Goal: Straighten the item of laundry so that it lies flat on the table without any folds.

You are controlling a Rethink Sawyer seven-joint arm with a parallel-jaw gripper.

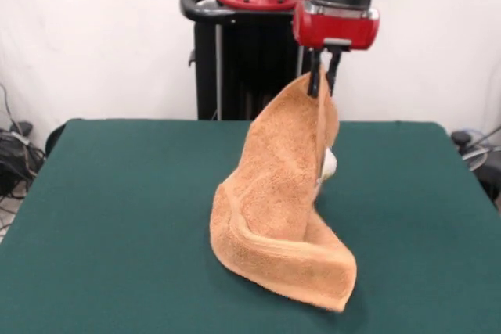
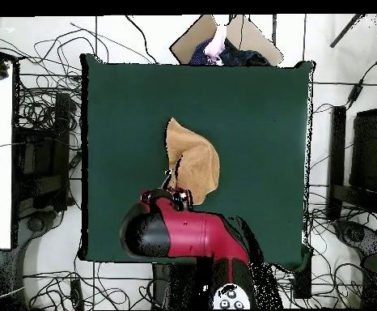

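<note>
Up near the far side of the bench (image 1: 117, 193), our gripper (image 1: 323, 84) held the towel (image 1: 278, 209) by one edge, with its dark fingers (image 1: 315, 82) pinched shut on the cloth. We had the towel lifted, so it hung down like a tall tent. Its top was in the air and its bottom end sat on the green bench, a bit to one side of the middle. The low part curled round and one thick fold lay doubled along the front edge. A small white label (image 1: 329, 164) peeked out from behind the hanging side. From above, we saw the towel (image 2: 193, 166) as a narrow, pointed shape near the middle of the bench (image 2: 256, 121), with the red arm (image 2: 188, 235) just beside it. We think this was the lifting and pulling step, and the towel was still far from flat. Next we would need to pull the held edge away from the part that rested on the bench, keep the cloth tight, and lower it slowly. Letting go too soon could let it fall back in a heap.
</note>
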